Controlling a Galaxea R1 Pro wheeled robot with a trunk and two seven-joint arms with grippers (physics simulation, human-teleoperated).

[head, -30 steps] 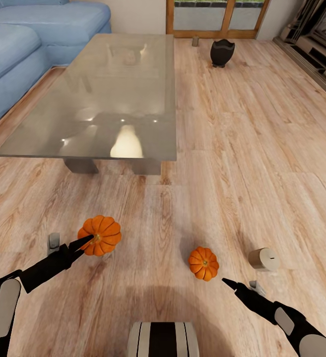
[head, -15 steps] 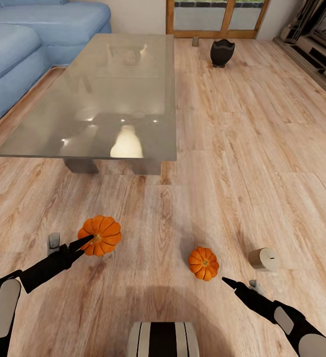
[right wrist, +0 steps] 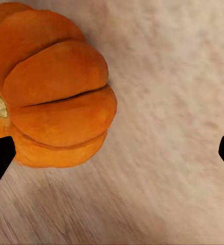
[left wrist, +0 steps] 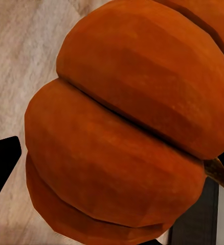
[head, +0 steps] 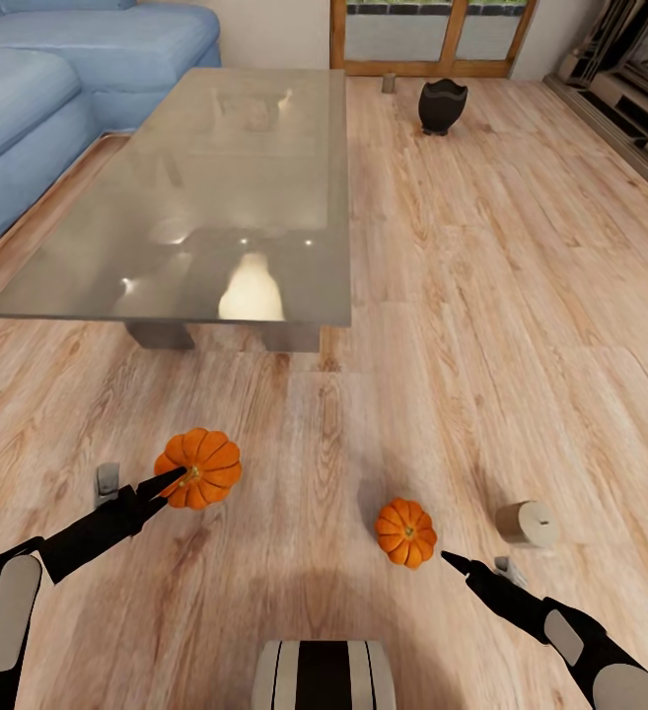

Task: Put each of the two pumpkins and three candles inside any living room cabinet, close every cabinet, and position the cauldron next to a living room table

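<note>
The bigger pumpkin (head: 202, 466) hangs just above the floor, and my left gripper (head: 173, 480) is shut on it by the stem side; its orange ribs (left wrist: 122, 127) crowd the left wrist view. On the floor to the right lies the smaller pumpkin (head: 406, 532) (right wrist: 50, 97). My right gripper (head: 451, 559) (right wrist: 112, 153) is open just short of it, with bare floor between the fingers. A beige candle (head: 528, 524) stands upright right of that pumpkin. Another candle (head: 389, 82) and the black cauldron (head: 442, 104) stand far off, past the glass table (head: 215, 177). The cabinet is out of view.
A blue sofa (head: 47, 69) runs along the left of the table. A pale stepped unit (head: 624, 99) stands at the far right, and a wood-framed glass door (head: 427, 39) is at the back. Wide wooden floor (head: 521, 325) lies right of the table.
The whole picture slid a little: the table, small pumpkin and near candle sit slightly lower now, so the camera moved. The bigger pumpkin kept its place at my left gripper.
</note>
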